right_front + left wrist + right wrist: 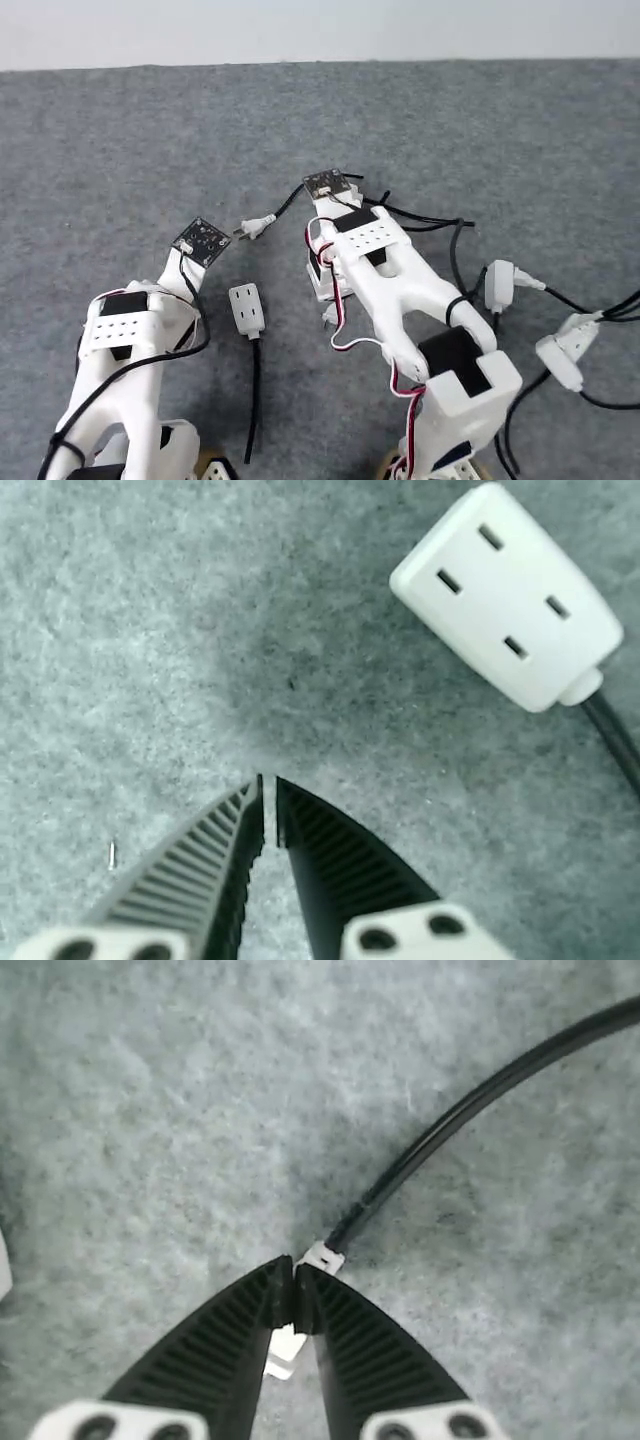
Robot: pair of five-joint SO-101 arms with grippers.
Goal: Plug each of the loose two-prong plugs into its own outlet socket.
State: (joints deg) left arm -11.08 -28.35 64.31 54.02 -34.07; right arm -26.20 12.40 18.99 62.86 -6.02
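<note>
My right gripper [294,1272] is shut just above a small white two-prong plug [322,1256], whose black cord [470,1110] runs away over the carpet. My left gripper [268,784] is shut with nothing in it, hovering above bare carpet; a white outlet socket block [510,595] lies a short way beyond its tips. In the high view that outlet block [246,308] lies between the left arm [130,340] and the right arm [390,270]. Another loose plug [256,228] on a black cord rests farther back, between the two wrists.
Grey carpet covers the table. To the right of the right arm lie two more white plug or socket pieces [498,284] [563,350] among looping black cords [440,220]. The outlet block's cord [254,400] trails toward the front edge.
</note>
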